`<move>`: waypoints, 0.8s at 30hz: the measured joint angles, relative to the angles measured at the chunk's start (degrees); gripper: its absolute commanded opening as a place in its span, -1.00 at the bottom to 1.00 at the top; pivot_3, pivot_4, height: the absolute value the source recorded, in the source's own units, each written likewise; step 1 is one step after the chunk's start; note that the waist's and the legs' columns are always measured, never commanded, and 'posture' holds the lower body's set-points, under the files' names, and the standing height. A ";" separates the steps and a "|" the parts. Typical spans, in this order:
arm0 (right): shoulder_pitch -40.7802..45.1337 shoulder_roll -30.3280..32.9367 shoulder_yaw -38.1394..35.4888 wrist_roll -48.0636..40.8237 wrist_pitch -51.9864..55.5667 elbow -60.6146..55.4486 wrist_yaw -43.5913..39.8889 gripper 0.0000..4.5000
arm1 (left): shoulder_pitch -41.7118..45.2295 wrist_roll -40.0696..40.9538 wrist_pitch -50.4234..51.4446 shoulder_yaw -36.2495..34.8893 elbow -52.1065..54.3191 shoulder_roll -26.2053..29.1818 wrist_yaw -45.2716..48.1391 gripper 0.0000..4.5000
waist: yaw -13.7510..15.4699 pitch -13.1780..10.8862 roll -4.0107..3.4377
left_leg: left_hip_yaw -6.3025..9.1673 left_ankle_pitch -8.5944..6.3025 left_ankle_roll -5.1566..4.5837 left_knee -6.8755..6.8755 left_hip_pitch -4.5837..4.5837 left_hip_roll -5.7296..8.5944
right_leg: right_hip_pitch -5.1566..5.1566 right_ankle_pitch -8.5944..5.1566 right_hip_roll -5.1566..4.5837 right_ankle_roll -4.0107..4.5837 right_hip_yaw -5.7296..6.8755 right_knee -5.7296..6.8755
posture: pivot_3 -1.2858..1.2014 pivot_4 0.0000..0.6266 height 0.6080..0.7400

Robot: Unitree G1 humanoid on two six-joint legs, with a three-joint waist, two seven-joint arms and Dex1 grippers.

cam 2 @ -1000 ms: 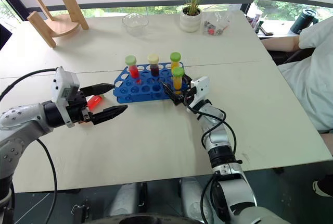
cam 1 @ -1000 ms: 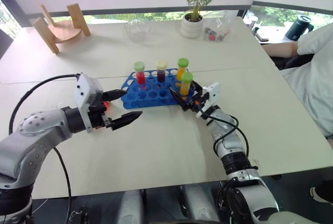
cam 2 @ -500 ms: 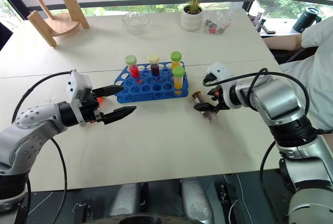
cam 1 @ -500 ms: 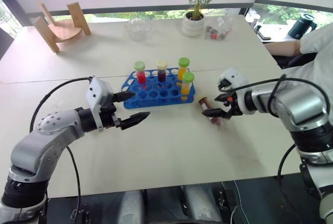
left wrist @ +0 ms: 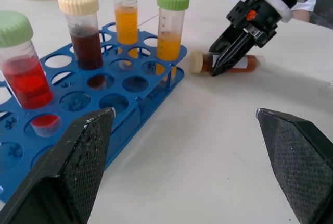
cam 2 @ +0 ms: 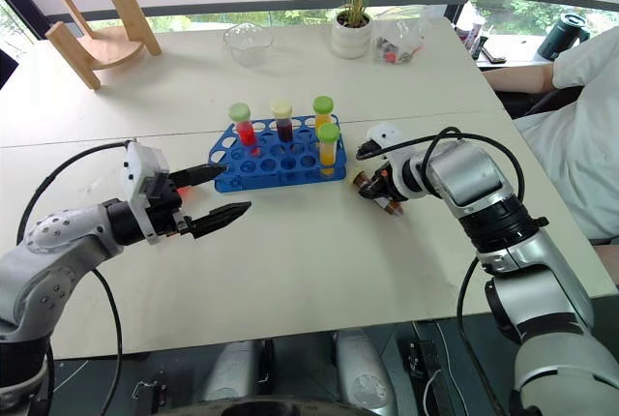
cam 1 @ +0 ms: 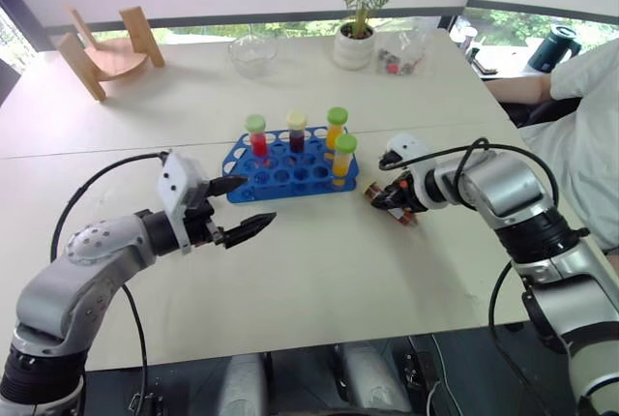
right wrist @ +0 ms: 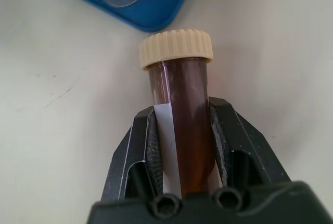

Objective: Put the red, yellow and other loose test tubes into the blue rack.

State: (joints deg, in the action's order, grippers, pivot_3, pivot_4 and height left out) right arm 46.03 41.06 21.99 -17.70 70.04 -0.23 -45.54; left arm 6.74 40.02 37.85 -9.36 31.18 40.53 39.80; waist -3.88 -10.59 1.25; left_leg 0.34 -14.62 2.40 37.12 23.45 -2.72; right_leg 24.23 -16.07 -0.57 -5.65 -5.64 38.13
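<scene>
The blue rack (cam 1: 290,165) stands near the middle of the pale table (cam 1: 319,271) and holds four upright tubes: a red tube (cam 1: 257,135) with a green cap, a dark brown tube (cam 1: 296,131) with a cream cap, and two orange tubes (cam 1: 336,128) (cam 1: 343,156) with green caps. Just off the rack's right end a loose brown tube (right wrist: 182,120) with a cream cap lies on its side on the table, cap toward the rack. The right gripper (cam 1: 387,199) is clamped on it: the right wrist view shows both black fingers (right wrist: 229,130) pressed against the tube's sides, a detail too small to read from the head views. To the left of the rack the left gripper (cam 1: 237,208) hangs with its fingers spread wide and nothing between them. The left wrist view adds the rack's empty holes and the right gripper on the lying tube. The right head view shows a spot of red (cam 2: 180,189) on the table at the rack's left end, partly hidden by the left gripper; what it is cannot be told.

Beyond the rack stand a glass bowl (cam 1: 253,49), a potted plant (cam 1: 360,10) and a wooden stand (cam 1: 102,48). A seated person (cam 1: 590,135) is at the table's right edge, well away from the rack, with windows behind.
</scene>
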 measured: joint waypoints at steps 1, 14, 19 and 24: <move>-1.60 0.93 -0.73 -1.14 -0.60 -2.42 -1.35 -0.61 | -0.33 0.02 0.03 -0.54 0.35 0.02 -0.10 1.00 | 0.17 -0.01 -0.01 | 0.01 0.00 -0.01 -0.02 0.04 0.00 | 0.02 -0.01 0.00 -0.01 0.01 -0.01 | 0.03 -0.52 1.00; -19.74 -37.95 -15.61 0.07 -59.51 -4.59 10.99 -0.61 | 0.91 2.26 2.57 -3.31 0.29 4.56 1.70 1.00 | 0.00 0.06 0.21 | -0.02 0.22 0.40 0.07 -0.04 0.02 | -0.10 0.03 -0.03 -0.01 -0.02 0.01 | 0.03 -0.52 1.00; -20.93 -43.75 -14.89 7.80 -77.70 9.83 18.02 -0.61 | 2.51 3.15 3.37 -3.32 0.15 5.26 2.19 1.00 | -0.11 0.05 0.20 | -0.02 0.22 0.41 -0.06 -0.04 0.01 | -0.04 0.07 -0.05 -0.08 -0.02 0.03 | 0.03 -0.52 1.00; -18.40 -45.68 -15.49 10.98 -88.99 20.48 21.98 -0.61 | 2.44 3.50 4.13 -3.44 0.14 5.56 2.39 1.00 | -0.37 0.04 0.17 | -0.01 0.22 0.42 -0.14 -0.06 -0.03 | 0.03 0.09 0.00 -0.04 -0.01 0.08 | 0.03 -0.52 1.00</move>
State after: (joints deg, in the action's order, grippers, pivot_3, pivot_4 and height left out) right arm 27.63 -4.62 6.50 -6.72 -18.95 20.25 -23.55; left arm 9.18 43.53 41.98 -12.80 31.32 46.10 42.19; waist -4.25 -10.55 1.42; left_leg 0.33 -14.40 2.82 36.98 23.39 -2.76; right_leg 24.25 -15.98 -0.57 -5.69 -5.65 38.20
